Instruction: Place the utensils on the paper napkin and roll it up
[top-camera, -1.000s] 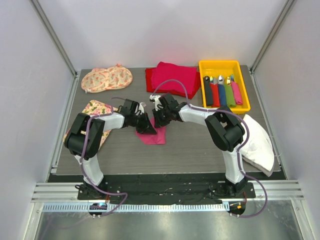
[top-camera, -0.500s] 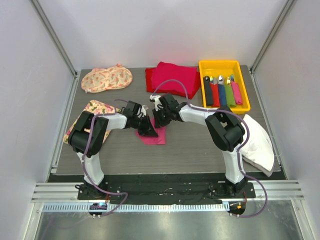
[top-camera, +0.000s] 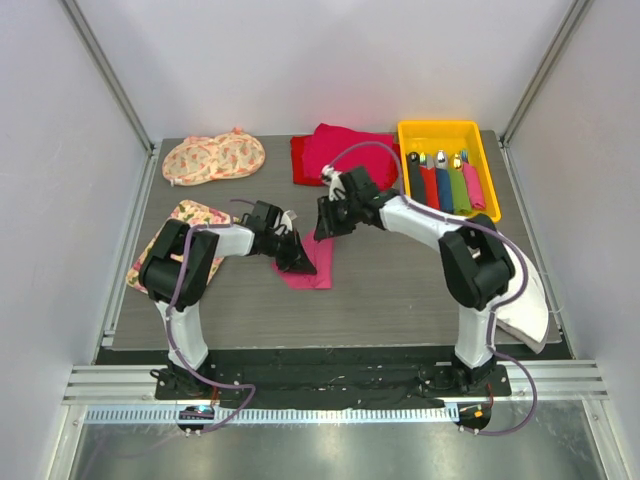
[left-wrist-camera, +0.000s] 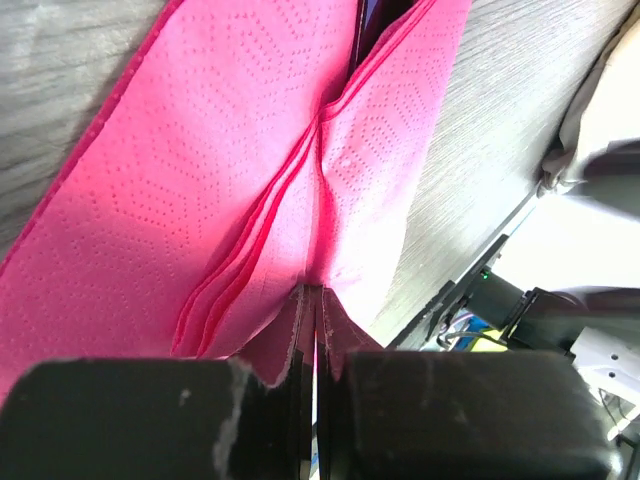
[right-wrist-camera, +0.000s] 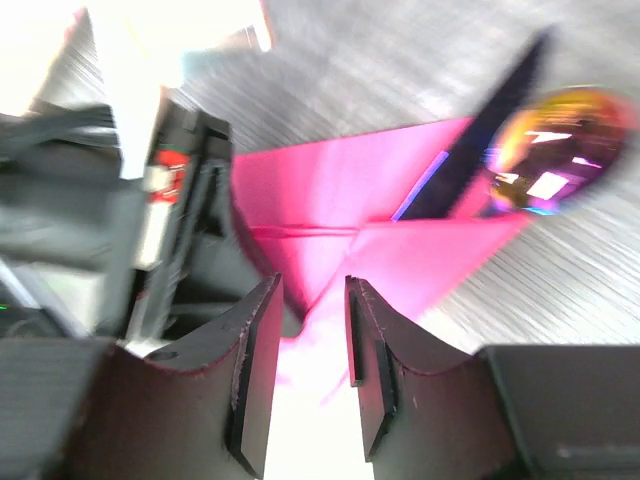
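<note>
The paper napkin (left-wrist-camera: 230, 170) is bright pink, thin and embossed with rows of tiny dots. It is folded over itself so that several layered edges meet in a crease down its middle. It lies on the grey table (top-camera: 400, 290) between the two arms, just in front of the left gripper (top-camera: 297, 258) and slightly nearer than the right gripper (top-camera: 324, 222). From above it reads as a narrow wedge, its long axis running from a tip under the right gripper towards the near edge of the table and a little to the left. In the left wrist view the crease runs straight away from the fingertips, and a dark utensil handle (left-wrist-camera: 368, 22) shows inside the fold at the far end, lying along that crease. The right wrist view shows a dark handle slanting out of the napkin's open side, with a shiny, iridescent spoon bowl (right-wrist-camera: 555, 150) beside it on the bare table. The left gripper's jaws are pressed together on the napkin's near edge. The right gripper's jaws stand a narrow gap apart with nothing between them, above the napkin.
</note>
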